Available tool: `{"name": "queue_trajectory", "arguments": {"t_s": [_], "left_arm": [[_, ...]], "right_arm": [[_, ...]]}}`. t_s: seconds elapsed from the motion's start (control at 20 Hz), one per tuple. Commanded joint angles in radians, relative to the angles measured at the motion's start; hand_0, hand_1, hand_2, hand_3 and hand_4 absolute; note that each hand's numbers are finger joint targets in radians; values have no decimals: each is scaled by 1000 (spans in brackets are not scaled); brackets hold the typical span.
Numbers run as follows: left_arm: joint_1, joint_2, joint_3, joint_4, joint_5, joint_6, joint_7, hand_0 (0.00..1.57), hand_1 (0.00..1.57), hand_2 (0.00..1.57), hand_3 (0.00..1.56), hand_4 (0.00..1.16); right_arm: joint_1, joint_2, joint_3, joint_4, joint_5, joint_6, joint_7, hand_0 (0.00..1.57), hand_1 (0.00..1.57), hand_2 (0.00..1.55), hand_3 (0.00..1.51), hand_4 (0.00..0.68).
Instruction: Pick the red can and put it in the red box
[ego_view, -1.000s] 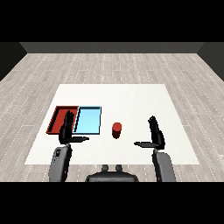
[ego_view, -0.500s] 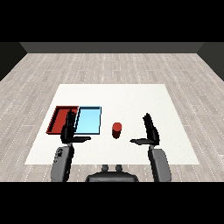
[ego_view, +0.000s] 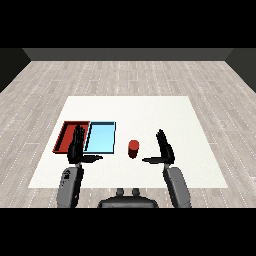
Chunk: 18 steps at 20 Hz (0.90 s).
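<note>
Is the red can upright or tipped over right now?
Upright. The red can stands on the white table with its round top facing up, apart from the right hand and outside both trays.

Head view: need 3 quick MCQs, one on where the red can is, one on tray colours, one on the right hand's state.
1. Where does the red can stand?
A. in the red tray
B. on the white table, right of the light blue tray
C. in the right hand

2. Which tray lies nearer the can?
A. the red tray
B. the light blue tray
C. a green tray

3. What is the right hand doing?
A. open, beside the can, not touching it
B. curled round the can
C. resting in a tray

Answers:
1 B: the can stands upright on the white table, between the light blue tray and the right hand.
2 B: the red tray lies further left.
3 A: its fingers are straight, thumb pointing toward the can, with bare table between them.
</note>
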Motion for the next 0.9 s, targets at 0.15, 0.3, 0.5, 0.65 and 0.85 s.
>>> {"name": "queue_trajectory", "arguments": {"t_s": [0.15, 0.3, 0.5, 0.65, 0.85], "left_arm": [[-4, -14, -21, -6, -15, 15, 28, 0, 0, 0, 0, 0], [31, -2, -11, -28, 5, -16, -10, 0, 0, 0, 0, 0], [10, 5, 19, -1, 18, -4, 1, 0, 0, 0, 0, 0], [-10, -1, 16, 65, 23, -23, -38, 0, 0, 0, 0, 0], [17, 5, 8, -81, 29, 4, 70, 0, 0, 0, 0, 0]], "right_arm": [[-73, 5, 50, 148, -49, -24, -42, 0, 0, 0, 0, 0], [-128, 5, 126, 244, -104, -105, -112, 0, 0, 0, 0, 0], [-171, 5, 149, 330, -172, -113, -139, 0, 0, 0, 0, 0], [-115, 5, 202, 296, -190, -136, -154, 0, 0, 0, 0, 0], [-103, -28, 64, 328, -189, 12, -163, 0, 0, 0, 0, 0]]}}
